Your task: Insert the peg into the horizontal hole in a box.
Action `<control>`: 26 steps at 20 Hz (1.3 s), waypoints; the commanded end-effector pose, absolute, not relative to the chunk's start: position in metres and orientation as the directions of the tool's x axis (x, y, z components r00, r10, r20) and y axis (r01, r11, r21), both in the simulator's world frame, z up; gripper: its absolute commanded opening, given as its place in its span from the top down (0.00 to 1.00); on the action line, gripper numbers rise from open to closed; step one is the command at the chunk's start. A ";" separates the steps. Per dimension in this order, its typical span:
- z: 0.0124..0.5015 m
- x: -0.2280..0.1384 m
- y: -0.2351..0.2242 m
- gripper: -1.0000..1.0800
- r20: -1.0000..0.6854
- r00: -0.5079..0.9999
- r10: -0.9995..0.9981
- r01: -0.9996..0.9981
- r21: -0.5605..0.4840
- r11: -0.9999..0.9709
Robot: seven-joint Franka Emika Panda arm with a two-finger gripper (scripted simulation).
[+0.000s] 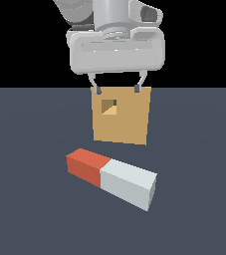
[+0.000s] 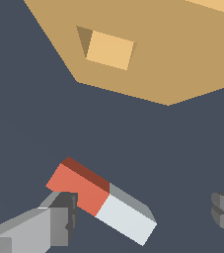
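The peg point(image 1: 112, 178) lies flat on the dark floor, red-orange part toward the exterior view's left, pale grey-white part toward the right. Behind it stands the tan box point(image 1: 122, 115) with its small square hole point(image 1: 109, 106) near the upper left corner of its face. My gripper point(image 1: 118, 90) hangs high above the floor, in front of the box's top edge, open and empty. In the wrist view the peg point(image 2: 102, 200) lies between my spread fingers point(image 2: 59, 217), and the box point(image 2: 172, 54) with the hole point(image 2: 107, 48) is beyond it.
The dark grey floor point(image 1: 30, 209) stretches around the peg and box. Nothing else stands on it.
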State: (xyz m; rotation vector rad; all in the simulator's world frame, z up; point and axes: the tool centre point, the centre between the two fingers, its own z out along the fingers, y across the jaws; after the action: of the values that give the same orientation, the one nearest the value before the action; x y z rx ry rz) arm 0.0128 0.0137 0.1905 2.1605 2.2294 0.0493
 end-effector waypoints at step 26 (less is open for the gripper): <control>0.151 0.005 -0.024 0.04 -0.007 -0.352 0.936 0.935 0.033 0.352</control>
State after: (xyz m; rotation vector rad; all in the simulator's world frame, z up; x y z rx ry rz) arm 0.0050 -0.0204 0.1553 1.8159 2.5315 0.0369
